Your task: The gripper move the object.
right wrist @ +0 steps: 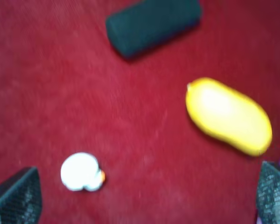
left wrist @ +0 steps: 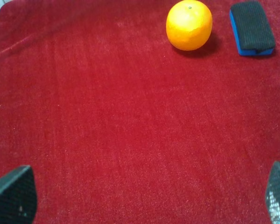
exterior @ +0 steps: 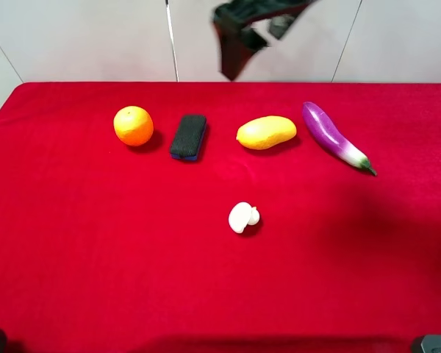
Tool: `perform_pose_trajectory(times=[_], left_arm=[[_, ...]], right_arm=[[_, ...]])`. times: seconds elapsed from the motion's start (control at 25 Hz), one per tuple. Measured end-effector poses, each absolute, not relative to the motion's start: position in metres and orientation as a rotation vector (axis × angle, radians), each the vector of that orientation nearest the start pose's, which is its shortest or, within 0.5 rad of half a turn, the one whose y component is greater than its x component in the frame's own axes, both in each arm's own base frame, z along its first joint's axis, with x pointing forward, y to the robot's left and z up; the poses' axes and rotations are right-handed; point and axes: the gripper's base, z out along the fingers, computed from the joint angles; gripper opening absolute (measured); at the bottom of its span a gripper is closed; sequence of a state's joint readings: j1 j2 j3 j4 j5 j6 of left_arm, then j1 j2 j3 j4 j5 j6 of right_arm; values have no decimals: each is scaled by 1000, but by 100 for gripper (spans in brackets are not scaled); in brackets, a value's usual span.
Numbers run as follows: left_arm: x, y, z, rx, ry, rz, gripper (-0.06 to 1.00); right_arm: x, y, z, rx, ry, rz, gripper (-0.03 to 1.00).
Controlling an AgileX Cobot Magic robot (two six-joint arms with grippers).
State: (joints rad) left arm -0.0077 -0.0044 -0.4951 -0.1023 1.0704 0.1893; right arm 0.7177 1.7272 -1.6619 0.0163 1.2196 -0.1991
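**A:** So where's the arm sat? One black arm is seen raised high over the back edge of the red table, blurred, above the gap between the eraser and the mango. Nothing is being touched by it.

**B:** Yep. The right gripper is spread wide, only the two finger tips showing at the corners of the wrist view, and nothing is held between them. The mushroom, mango and eraser are seen below it. The left gripper is parted wide too, empty, hanging over bare cloth.

**A:** And the orange?

**B:** It's sat on the cloth toward the back left, just beside the eraser but not touching. From the left wrist it's seen ahead of the fingers, well apart from them.

**A:** Any labels?

**B:** No writing can be made out on anything.

**A:** Room to move?

**B:** Open cloth is left all around the orange except the eraser side. The eggplant is laid far right. The whole front half is bare apart from the mushroom.
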Motion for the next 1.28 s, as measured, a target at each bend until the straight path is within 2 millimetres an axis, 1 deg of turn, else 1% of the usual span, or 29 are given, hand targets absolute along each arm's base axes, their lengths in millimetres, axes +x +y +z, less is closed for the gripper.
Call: perform_pose_trajectory(times=[0.12,0.36,0.52,0.64,0.84,0.96,1.12,1.28], left_arm=[[-6,-8,275,207,2040,-10,98],[-6,-8,275,207,2040,-10,98],[-6,-8,275,207,2040,-10,98],[-6,-8,275,207,2040,-10,98],[-6,-8,275,207,2040,-10,98],[-6,-8,275,207,2040,-10,98],[-6,-8,275,207,2040,-10,98],[-6,-8,275,207,2040,-10,98]], right_arm=[[262,213,344,-1171,2526,148,69],[235,158,347,-1054,2582,123,69],[211,126,352,-987,2579,93,69],[191,108,352,-953,2568,78,69],[159,88,353,-912,2534,87,69],[141,78,355,-851,2515,107,69],[122,68,354,-788,2495,130,69],[108,60,348,-753,2490,143,69]])
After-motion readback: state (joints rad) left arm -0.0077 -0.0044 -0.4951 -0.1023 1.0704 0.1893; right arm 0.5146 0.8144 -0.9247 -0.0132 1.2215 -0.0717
